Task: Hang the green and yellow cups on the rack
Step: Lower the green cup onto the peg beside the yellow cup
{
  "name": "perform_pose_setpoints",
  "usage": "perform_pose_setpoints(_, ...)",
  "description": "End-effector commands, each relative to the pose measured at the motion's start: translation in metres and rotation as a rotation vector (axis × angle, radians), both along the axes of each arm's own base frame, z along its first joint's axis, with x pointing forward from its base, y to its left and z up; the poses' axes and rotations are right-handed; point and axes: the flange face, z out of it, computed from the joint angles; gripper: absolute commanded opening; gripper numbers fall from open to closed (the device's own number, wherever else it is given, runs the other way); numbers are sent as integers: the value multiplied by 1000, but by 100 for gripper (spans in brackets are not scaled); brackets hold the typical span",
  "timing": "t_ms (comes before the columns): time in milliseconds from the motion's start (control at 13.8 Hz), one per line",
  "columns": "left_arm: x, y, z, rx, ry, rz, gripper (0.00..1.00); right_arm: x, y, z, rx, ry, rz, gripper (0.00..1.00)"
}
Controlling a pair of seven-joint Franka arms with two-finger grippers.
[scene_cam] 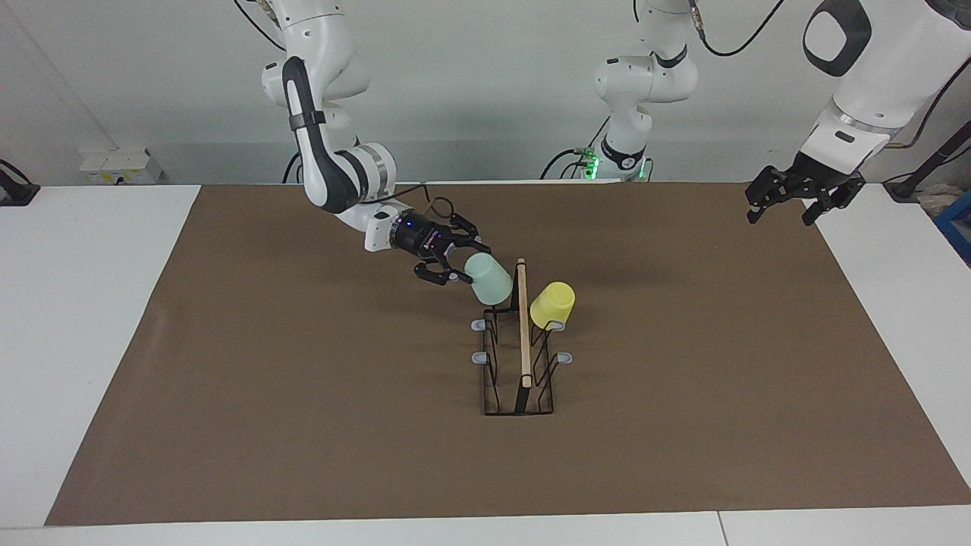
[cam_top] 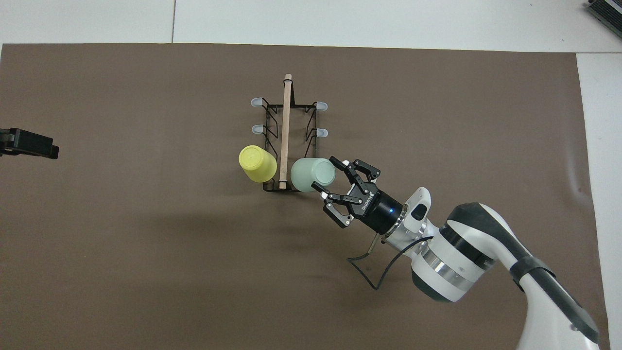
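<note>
Right gripper (scene_cam: 469, 265), just above frame centre, pinched the base of the green cup (scene_cam: 491, 282), tilted over a rack (scene_cam: 522, 356) prong beside the hung yellow cup (scene_cam: 552, 305); release before seating risked a drop; left gripper (scene_cam: 789, 201) waited spread at the left edge of the overhead view.

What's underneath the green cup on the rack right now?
The green cup sits tilted, mouth down, over the rack, beside its wooden rod. Only the rack's black wire shows below its rim. Any prong inside is covered, so whether it is hooked cannot be seen.
</note>
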Motion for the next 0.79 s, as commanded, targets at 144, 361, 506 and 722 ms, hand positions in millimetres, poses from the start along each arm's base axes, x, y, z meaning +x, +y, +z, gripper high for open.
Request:
perform_pose_setpoints(144,-2,-1,1,2,3,9,100,-17,3,-3,-13,-1,-6,0)
perform_pose_setpoints(361,-2,0,1,2,3,10,100,-8,6,1,-28,2,-14,0)
perform_pose_setpoints(506,-2,0,1,2,2,9,100,3,14,4,-45,6,-18,0)
perform_pose_setpoints(722,-2,-1,1,2,3,9,100,11,22,10,-50,-1,-15,48)
